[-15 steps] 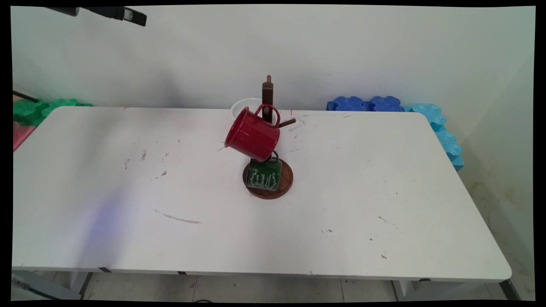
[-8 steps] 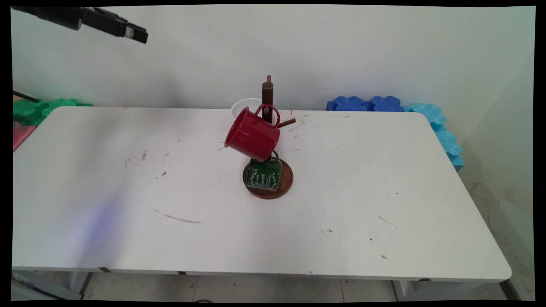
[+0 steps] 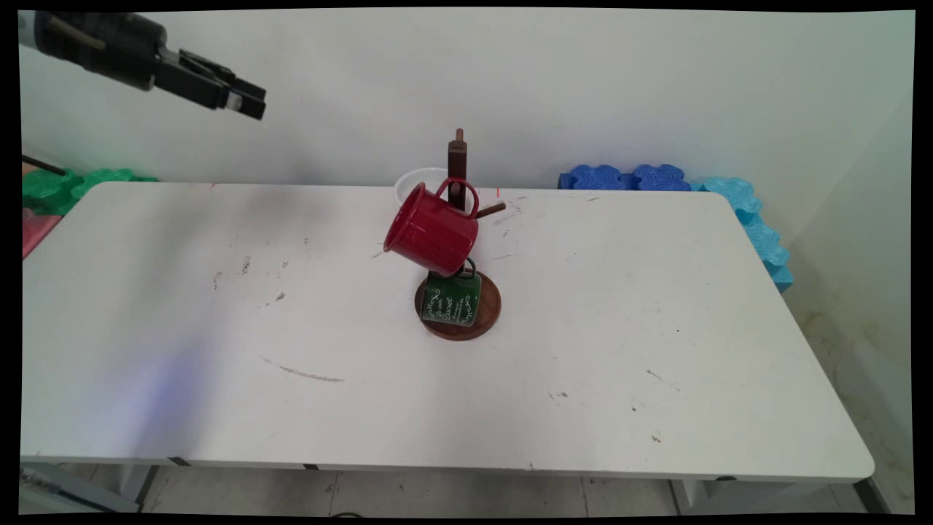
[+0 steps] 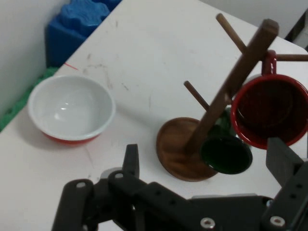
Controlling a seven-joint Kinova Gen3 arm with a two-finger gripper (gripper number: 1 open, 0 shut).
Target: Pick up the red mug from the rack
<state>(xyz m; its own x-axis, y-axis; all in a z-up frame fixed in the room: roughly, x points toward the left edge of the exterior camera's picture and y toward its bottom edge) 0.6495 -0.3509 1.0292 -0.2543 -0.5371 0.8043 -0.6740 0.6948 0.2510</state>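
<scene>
My gripper hangs high over the table's far left, well away from everything on it. In the hand view the gripper is open with nothing between its fingers. A wooden mug tree stands on a round base near the table's far middle. A red mug hangs tilted from an upper peg. Under it hangs a small green mug with white lettering. Behind the tree sits a white bowl, mostly hidden by the red mug. The hand view shows the bowl, red mug, green mug and base.
Blue foam blocks lie along the wall at the far right, with lighter blue ones down the table's right side. Green foam and a pink piece sit off the left end. The table is scuffed.
The gripper has come down from the top edge and slightly to the right, showing more of the hand. The mugs, tree and bowl have not moved.
</scene>
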